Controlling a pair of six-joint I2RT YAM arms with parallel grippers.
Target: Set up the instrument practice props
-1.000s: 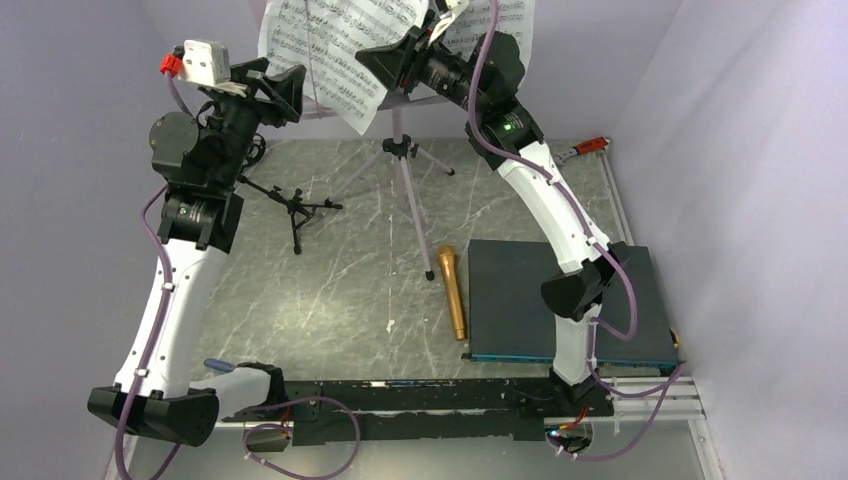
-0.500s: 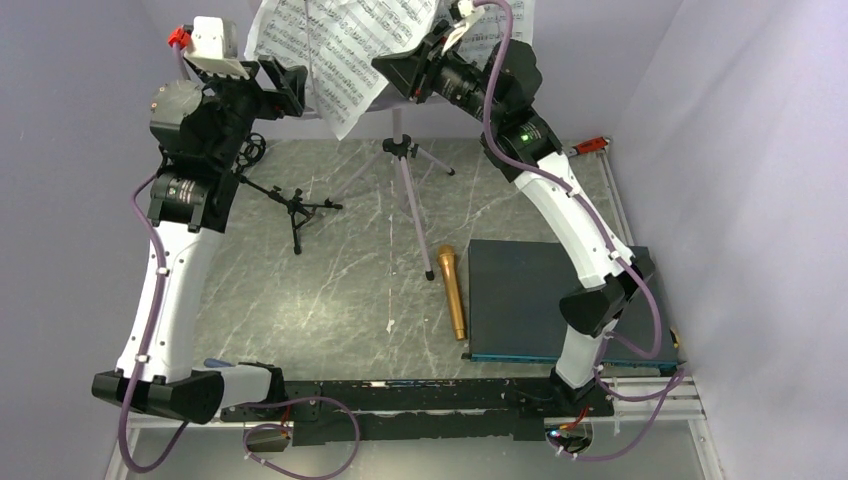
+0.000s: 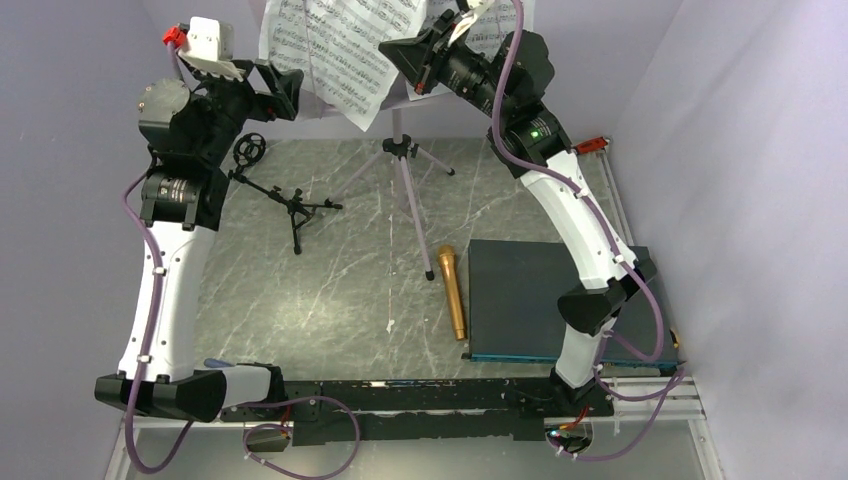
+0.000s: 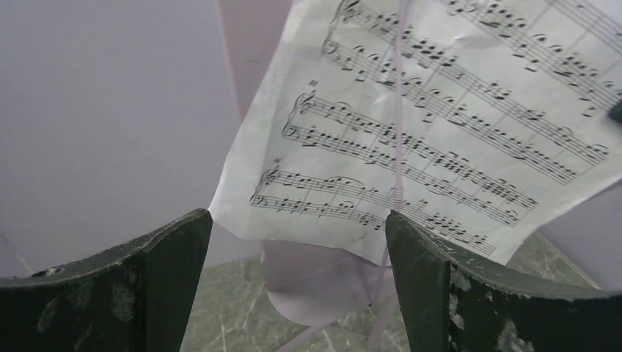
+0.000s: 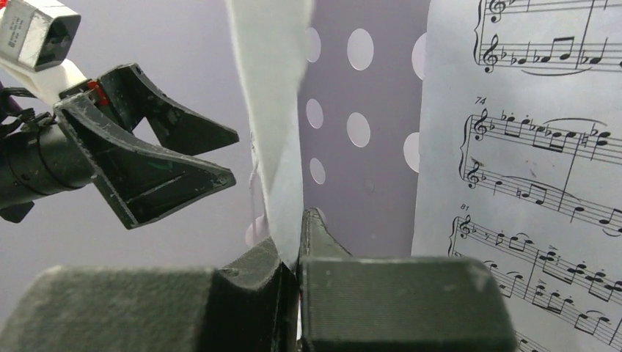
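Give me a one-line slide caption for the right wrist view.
Right gripper, jaws shut on a sheet-music page edge, before the perforated music stand; open left gripper nearby.

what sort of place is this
Probably a robot lab booth, not a music room: plain walls box in a marbled table holding a stand with sheet music and a microphone.

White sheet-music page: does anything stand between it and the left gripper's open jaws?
Only the stand's thin page-holder arm does. In the left wrist view the white sheet-music page hangs in open air just beyond the left gripper, whose jaws are wide apart. The right gripper pinches the page's opposite edge, off to the side of that path.
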